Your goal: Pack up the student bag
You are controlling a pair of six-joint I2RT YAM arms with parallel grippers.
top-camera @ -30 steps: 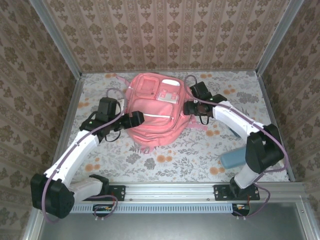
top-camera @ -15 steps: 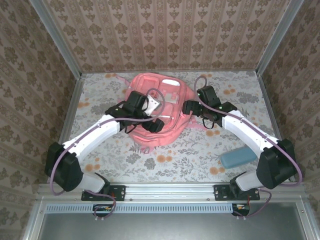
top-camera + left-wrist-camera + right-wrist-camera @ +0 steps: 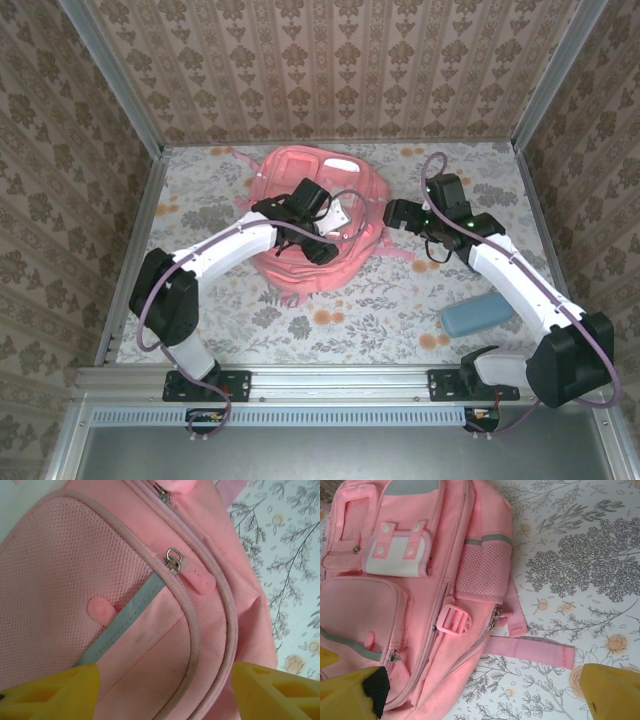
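The student bag (image 3: 298, 170), a big pink backpack, lies flat at the back middle of the table. My left gripper (image 3: 322, 248) hovers over its front, jaws open. In the left wrist view the yellow fingers (image 3: 50, 692) straddle the bag's front pocket (image 3: 150, 665), below a pink zipper pull (image 3: 194, 574) and a grey stripe (image 3: 120, 625); nothing is gripped. My right gripper (image 3: 392, 212) stands wide open just off the bag's right side. In the right wrist view the bag (image 3: 420, 580), its buckle (image 3: 455, 622) and a loose strap (image 3: 530, 650) lie ahead of the right gripper (image 3: 480, 695).
A teal pencil case (image 3: 478, 315) lies on the flowered tablecloth at the right, near the right arm's base. Patterned walls close the table at the back and both sides. Bare cloth shows in front of the bag (image 3: 330, 320).
My left arm has swung right, from the bag's left edge to over its front pocket, jaws narrowing a little. My right gripper has drawn back rightward off the bag and opened wider.
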